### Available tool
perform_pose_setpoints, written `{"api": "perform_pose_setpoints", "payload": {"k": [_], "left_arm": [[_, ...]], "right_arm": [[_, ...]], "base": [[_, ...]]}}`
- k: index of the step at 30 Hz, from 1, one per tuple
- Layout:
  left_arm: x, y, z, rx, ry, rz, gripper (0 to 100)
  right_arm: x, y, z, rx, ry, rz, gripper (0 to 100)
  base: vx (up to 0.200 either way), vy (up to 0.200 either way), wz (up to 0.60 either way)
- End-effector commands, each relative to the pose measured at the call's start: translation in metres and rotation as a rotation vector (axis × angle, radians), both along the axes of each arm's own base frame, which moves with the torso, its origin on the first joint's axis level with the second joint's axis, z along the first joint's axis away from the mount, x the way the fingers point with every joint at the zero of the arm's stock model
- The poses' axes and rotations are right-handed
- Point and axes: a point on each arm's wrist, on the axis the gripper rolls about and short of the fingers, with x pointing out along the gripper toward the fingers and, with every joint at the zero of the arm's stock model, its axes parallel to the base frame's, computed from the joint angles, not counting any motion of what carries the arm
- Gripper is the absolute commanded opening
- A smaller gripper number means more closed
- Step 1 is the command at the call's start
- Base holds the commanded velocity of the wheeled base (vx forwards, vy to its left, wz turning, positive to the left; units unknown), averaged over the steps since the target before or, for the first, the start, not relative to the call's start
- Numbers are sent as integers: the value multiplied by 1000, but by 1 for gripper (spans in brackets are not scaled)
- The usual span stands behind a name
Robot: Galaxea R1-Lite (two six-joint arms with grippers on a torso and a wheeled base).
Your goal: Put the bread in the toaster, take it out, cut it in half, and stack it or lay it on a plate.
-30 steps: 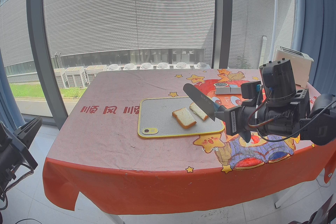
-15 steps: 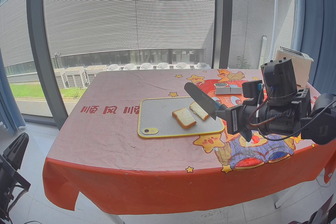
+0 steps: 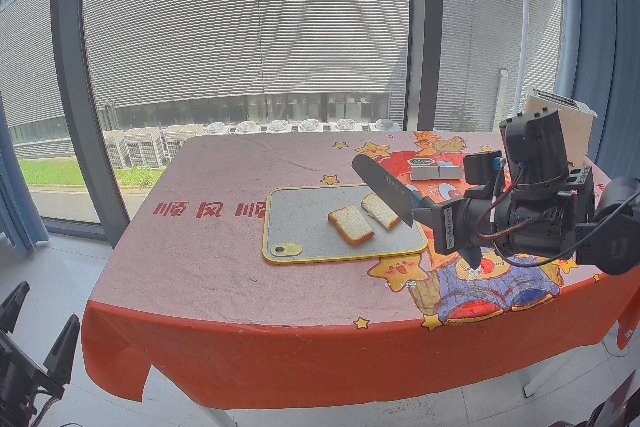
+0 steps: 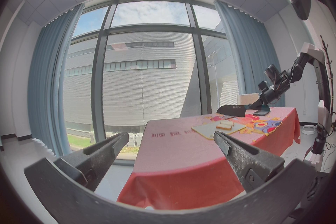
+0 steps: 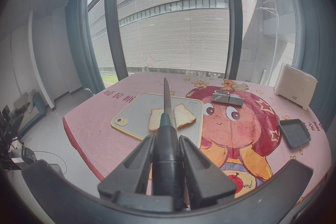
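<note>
The right claw (image 3: 427,218) is clenched on the dark handle of the knife (image 3: 383,185), one finger pressed to each side of it. It hangs above the worktop (image 3: 220,261), at the right end of the board (image 3: 300,221). The blade reaches out ahead of the claw with its tip raised, and it is clear of the bread. In the left wrist view it floats above the board with air beneath it.

The bread lies cut in two on the board, just ahead of the right claw and below the blade. The near half (image 3: 351,224) and the far half (image 3: 380,211) lie flat, side by side with a narrow gap between them. From the right wrist the blade lines up over that gap.

The toaster (image 3: 567,121) stands at the worktop's far corner, well beyond the right claw and off to its right. The dark square plate (image 5: 294,132) lies on the cloth between the toaster and the claw. A small grey box (image 3: 437,171) sits past the board, ahead of the claw.

The left claw (image 3: 40,321) is released, its fingers spread wide with nothing between them. It hangs beside the worktop's left end, above the level of the top, well apart from the board and bread.
</note>
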Motion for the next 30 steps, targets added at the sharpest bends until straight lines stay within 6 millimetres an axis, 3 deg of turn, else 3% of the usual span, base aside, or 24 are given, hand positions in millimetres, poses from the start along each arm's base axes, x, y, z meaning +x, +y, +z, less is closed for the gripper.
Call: {"api": "perform_pose_setpoints", "payload": {"k": [1,7,12,30], "left_arm": [[-22,1,-18,-2,-14,37,100],[-48,0,-57,-3,49,48,100],[-49,4,-61,-25,85,144,100],[-49,3,-60,-32,69,128,100]], "right_arm": [[-1,-1,1,3,-4,1,0],[-2,-1,3,6,-7,3,0],[-2,0,2,5,-6,4,0],[-8,-1,5,11,-13,13,0]], "base": [[0,0,0],[0,0,0],[0,0,0],[0,0,0]]}}
